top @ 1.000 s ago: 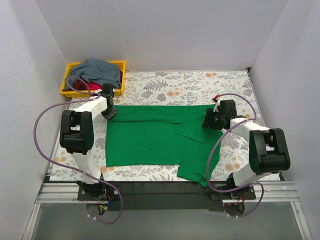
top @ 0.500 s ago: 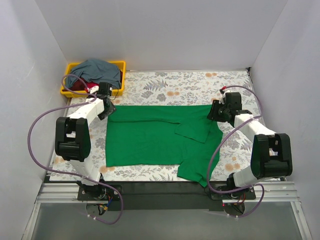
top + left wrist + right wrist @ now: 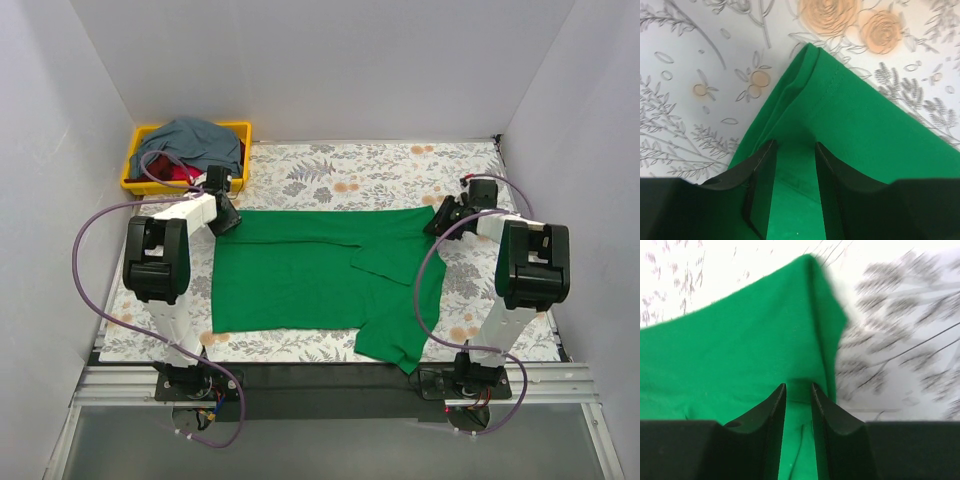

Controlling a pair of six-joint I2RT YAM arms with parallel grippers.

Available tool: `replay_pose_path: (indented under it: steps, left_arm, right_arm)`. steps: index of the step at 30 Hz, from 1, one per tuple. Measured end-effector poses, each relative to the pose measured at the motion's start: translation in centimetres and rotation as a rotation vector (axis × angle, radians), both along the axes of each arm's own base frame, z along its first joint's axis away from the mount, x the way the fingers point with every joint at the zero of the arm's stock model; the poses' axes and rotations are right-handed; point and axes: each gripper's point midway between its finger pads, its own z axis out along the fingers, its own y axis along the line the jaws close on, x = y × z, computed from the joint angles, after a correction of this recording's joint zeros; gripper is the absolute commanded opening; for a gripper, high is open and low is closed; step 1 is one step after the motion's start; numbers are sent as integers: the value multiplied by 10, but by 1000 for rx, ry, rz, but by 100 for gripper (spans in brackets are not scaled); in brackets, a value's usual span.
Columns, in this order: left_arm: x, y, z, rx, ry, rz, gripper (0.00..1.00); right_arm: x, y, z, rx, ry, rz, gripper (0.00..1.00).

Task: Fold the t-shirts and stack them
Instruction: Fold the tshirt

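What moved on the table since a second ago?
The right gripper slid rightward and farther back to the green t-shirt's far right corner. The left gripper barely shifted at the far left corner. Neither has clearly gripped it. The t-shirt and the yellow bin stayed put.

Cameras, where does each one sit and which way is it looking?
Top external: high behind the robot, looking down on the table; left arm and right arm show.
Left wrist: on the left arm, looking past the left claw at a green t-shirt corner.
Right wrist: on the right arm, looking past the right claw at another corner.
Shared: all three see the green t-shirt.
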Motion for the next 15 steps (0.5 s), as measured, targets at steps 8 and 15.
replay_pose_path:
  steps: [8,15]
  left_arm:
    - [18,-14,0,-55,-34,-12,35]
    - [33,-30,3,-107,-67,-24,43]
  right_arm:
    - [58,-34,1,101,-48,-68,34]
    - [83,-51,4,76,-94,-68,38]
